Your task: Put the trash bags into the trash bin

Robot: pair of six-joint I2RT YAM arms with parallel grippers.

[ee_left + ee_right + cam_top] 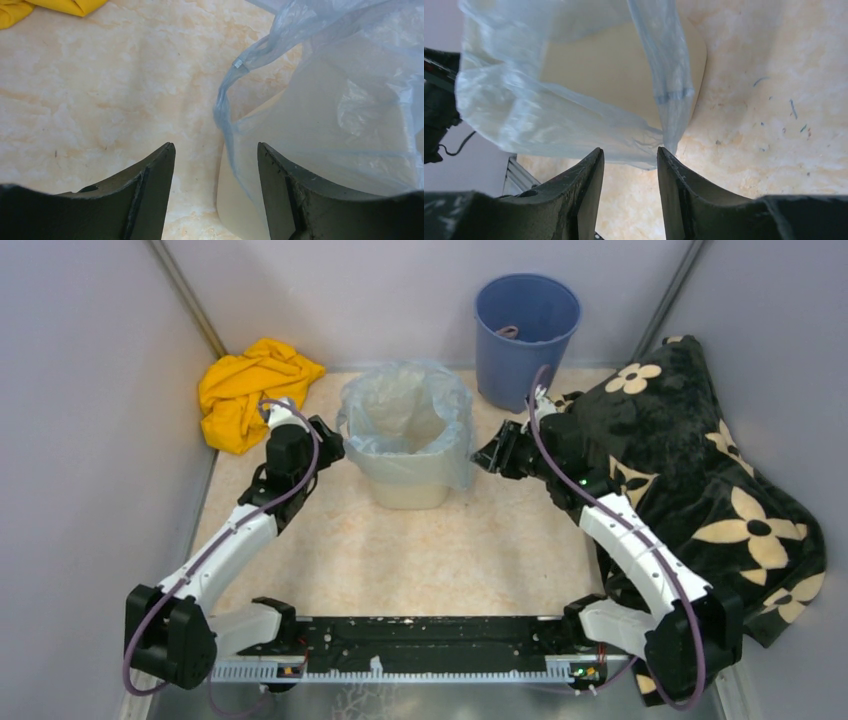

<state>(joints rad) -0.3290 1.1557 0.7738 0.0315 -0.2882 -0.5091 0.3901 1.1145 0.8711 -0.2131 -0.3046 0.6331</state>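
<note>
Top external view shows the trash bag (pixel 408 405) lining the trash bin (pixel 410 496), folded over its rim, while the left gripper (pixel 335 447) and right gripper (pixel 484 458) flank it with jaws parted and empty, so the task looks essentially done.

On my feed the trash bag (pixel 455 455) is a pale, see-through blue, and the trash bin (pixel 410 495) under it is cream. I see a bright yellow cloth (pixel 250 390) and a plain blue bucket (pixel 525 335). The blanket (pixel 700 470) is black with big cream flowers, dark at their centres. The tabletop (pixel 400 560) is marbled cream and pale orange. My left arm (pixel 225 545) and right arm (pixel 640 540) are white with black joints and purple cables (pixel 126 660).
</note>
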